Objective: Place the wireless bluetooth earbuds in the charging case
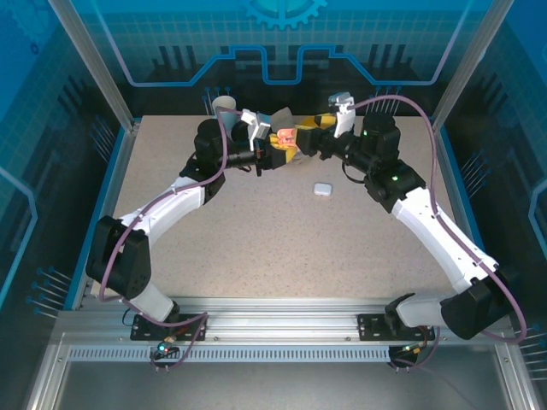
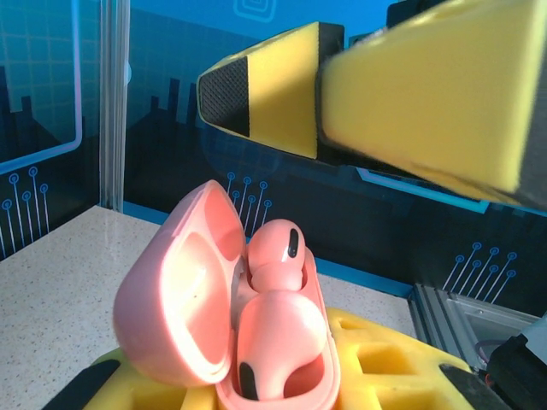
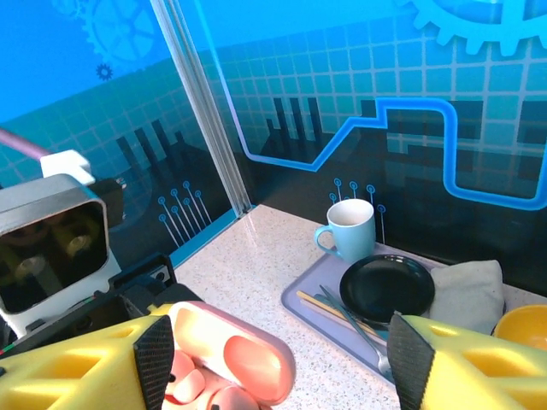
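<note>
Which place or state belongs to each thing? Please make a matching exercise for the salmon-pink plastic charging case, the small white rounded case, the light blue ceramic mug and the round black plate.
1 salmon-pink plastic charging case
2 small white rounded case
3 light blue ceramic mug
4 round black plate

a lies alone on the speckled table
b flat on the grey tray, beside a cloth
c lid open, two pink earbuds inside
d upright on the tray

Pairs: 1-c, 2-a, 3-d, 4-b

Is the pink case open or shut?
Open. The pink case gapes wide, and two pink earbuds sit inside it.
</note>
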